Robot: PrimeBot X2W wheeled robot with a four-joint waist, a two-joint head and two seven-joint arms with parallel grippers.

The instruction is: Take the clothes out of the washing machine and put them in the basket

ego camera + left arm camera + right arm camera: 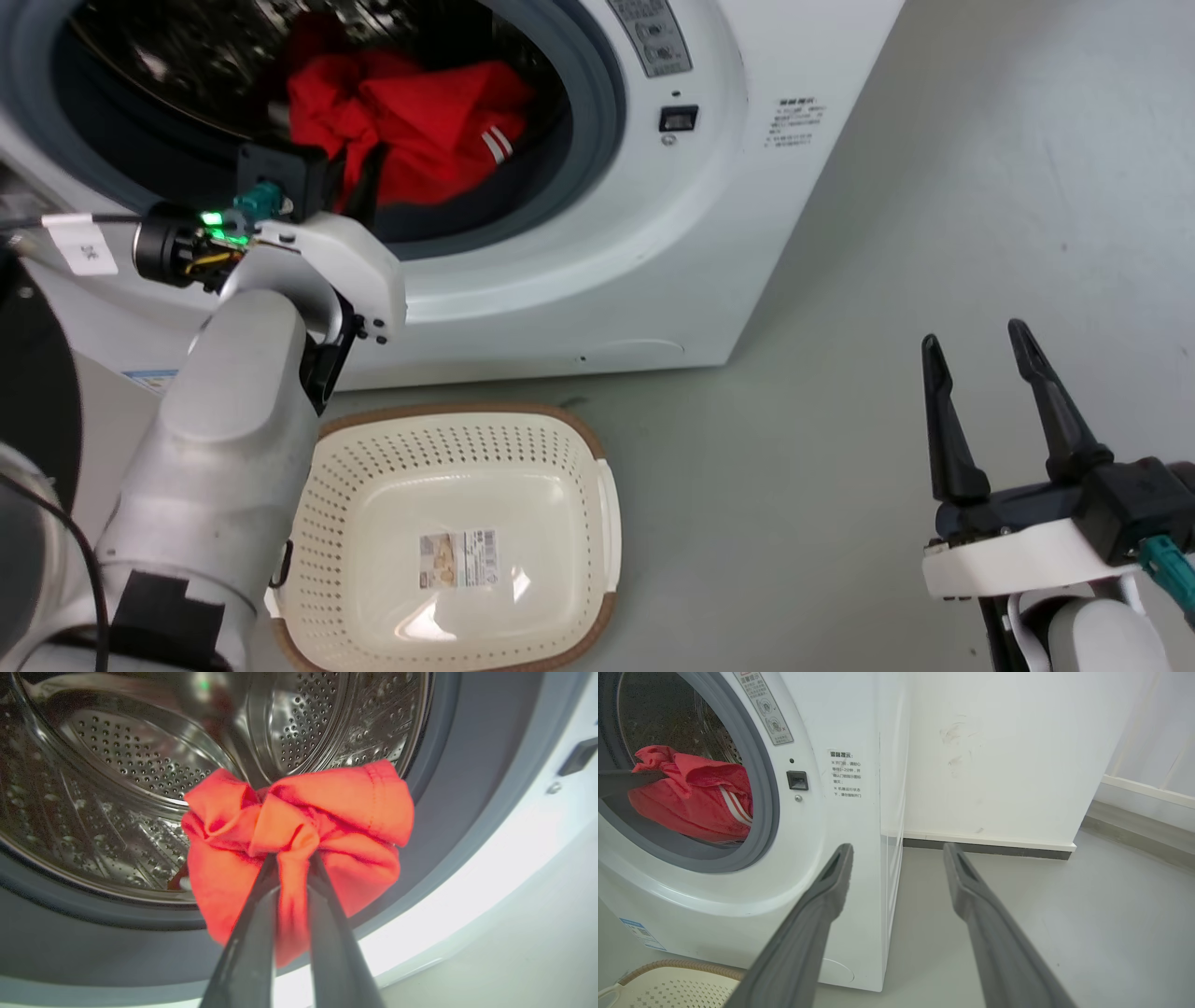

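Observation:
The red clothes (420, 131) with white stripes lie bunched in the porthole of the white washing machine (709, 243). My left gripper (359, 177) reaches into the opening and is shut on a fold of the clothes (299, 835), pinched between its two dark fingers in front of the steel drum. In the right wrist view the clothes (691, 802) rest at the grey door seal. The cream basket (448, 541) sits on the floor below the porthole with nothing in it. My right gripper (980, 350) is open at the lower right, away from the machine.
Grey floor (840, 467) spreads to the right of the basket and machine. A white wall (994, 756) with a dark baseboard stands behind the washer's side. The basket's brown rim (677, 966) lies close to the machine's front.

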